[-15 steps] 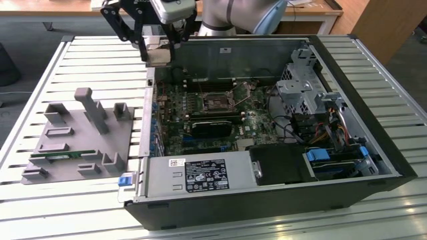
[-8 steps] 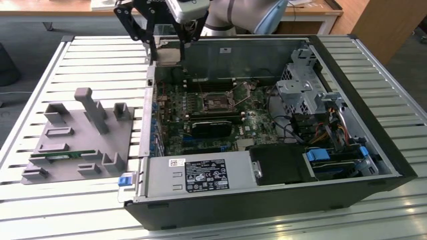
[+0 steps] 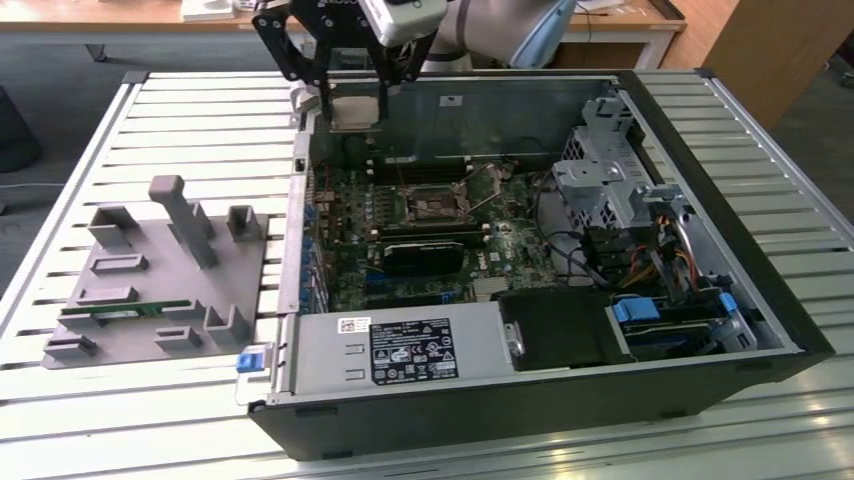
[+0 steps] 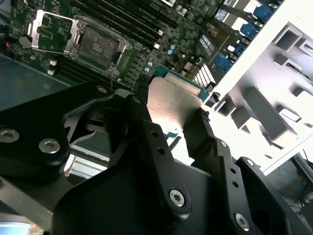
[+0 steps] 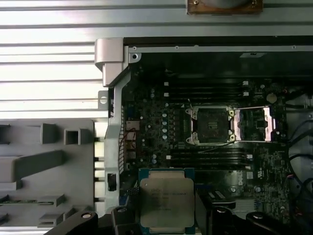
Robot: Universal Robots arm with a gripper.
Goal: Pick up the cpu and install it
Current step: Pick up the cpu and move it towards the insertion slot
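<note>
While the open computer case [image 3: 534, 415] lay on its side, the gripper [image 3: 350, 100] hung over the case's interior, clamped on opposite edges of the cpu [image 5: 167, 198], above and apart from the case's socket [image 5: 211, 126].

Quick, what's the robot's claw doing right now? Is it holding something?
Gripper: shut on the cpu, holding it in the air over the open computer case.

The arm [image 3: 501, 28] hangs from above, gripper [image 3: 350, 106] pointing down, two black fingers [image 4: 152, 142] clamped on the cpu [image 5: 167, 198] edges
</note>
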